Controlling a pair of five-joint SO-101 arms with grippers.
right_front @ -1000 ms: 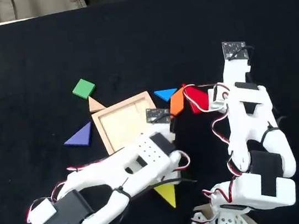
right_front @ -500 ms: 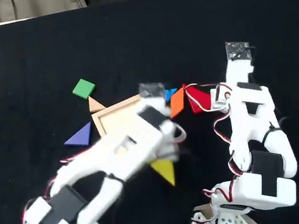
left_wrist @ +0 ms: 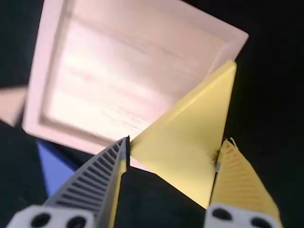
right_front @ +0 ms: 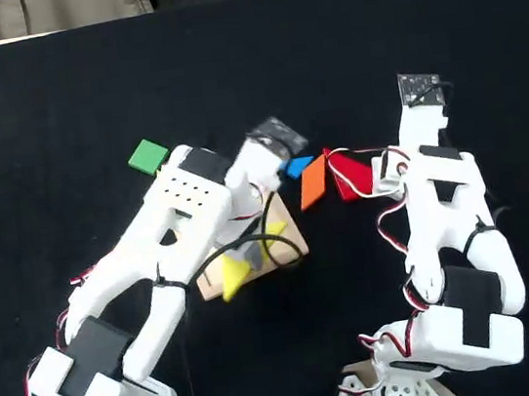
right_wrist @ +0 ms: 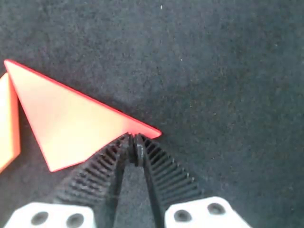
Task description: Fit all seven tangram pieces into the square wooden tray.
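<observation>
Left gripper [left_wrist: 175,142] is clamped on the big yellow triangle [left_wrist: 190,137], which hangs over one corner of the square wooden tray [left_wrist: 118,71], partly across the rim and partly out over the black table [right_front: 54,100]. Right gripper [right_wrist: 133,142] has its fingers pinched together on nothing, tips right against an edge of the red triangle [right_wrist: 66,123] near one corner. Going down in size, the orange parallelogram [right_front: 313,183] sits just beside the red one, the green square [right_front: 147,156] is off past the tray's far side, and the little blue triangle [right_front: 295,166] is tucked next to the orange piece.
</observation>
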